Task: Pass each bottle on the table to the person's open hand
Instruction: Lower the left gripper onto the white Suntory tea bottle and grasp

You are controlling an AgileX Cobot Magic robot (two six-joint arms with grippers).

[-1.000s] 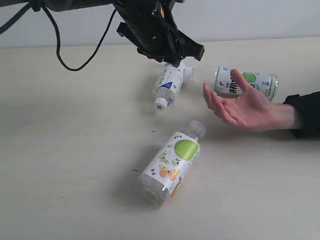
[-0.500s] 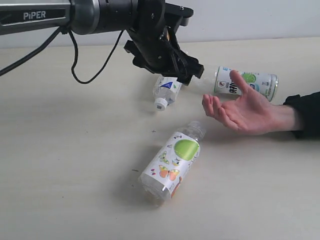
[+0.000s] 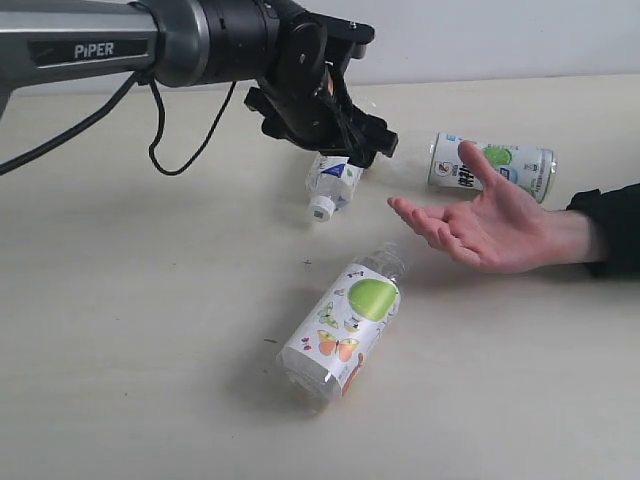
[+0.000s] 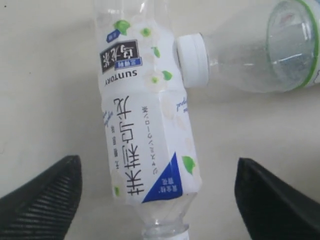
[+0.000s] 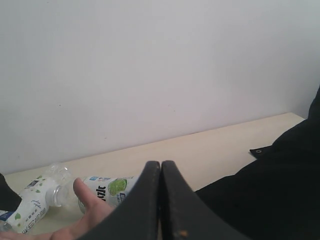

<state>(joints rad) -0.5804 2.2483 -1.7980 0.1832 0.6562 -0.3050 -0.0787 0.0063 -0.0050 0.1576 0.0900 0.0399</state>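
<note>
Plain off-white wall (image 3: 500, 40), bare, rising behind the far edge of the table (image 3: 120, 360). Tabletop pale beige wood-grain. Light soft, even; shadows faint.

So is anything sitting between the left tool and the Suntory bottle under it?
Nothing visible. The open left tool is over the Suntory bottle, only bare table showing between each finger and it. The neighbouring bottle's white cap lies against its side, away from the fingers.
</note>
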